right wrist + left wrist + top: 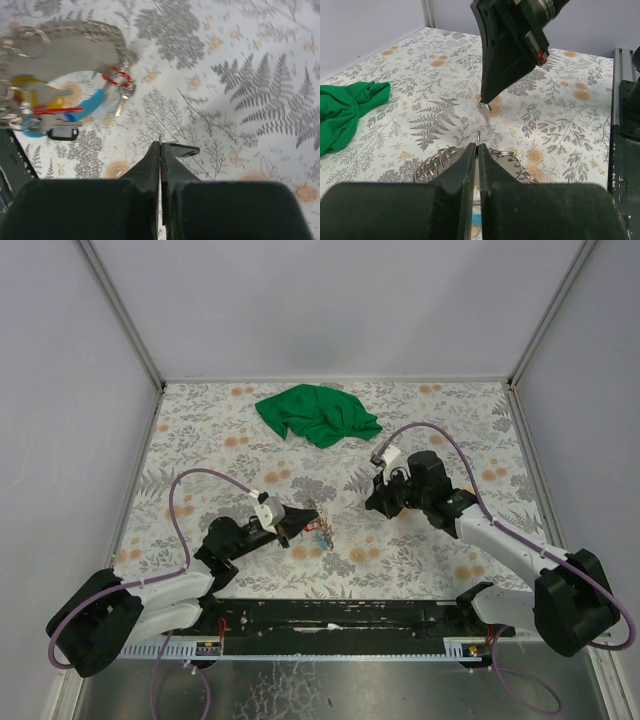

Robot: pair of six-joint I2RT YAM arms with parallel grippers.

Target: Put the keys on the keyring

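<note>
Both hands are pinched together, the left hand (298, 527) just beside the coiled, chain-like grey metal keyring (320, 517) and thin red-tagged key (120, 97), the right hand (373, 502) near over the floral surface (440, 430).

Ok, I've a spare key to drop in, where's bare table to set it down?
Bare floral table lies left of the crumpled green cloth, right of it, and just ahead of the black base rail. The middle is crowded: black left gripper, thin grey metal keyring, black right gripper.
</note>
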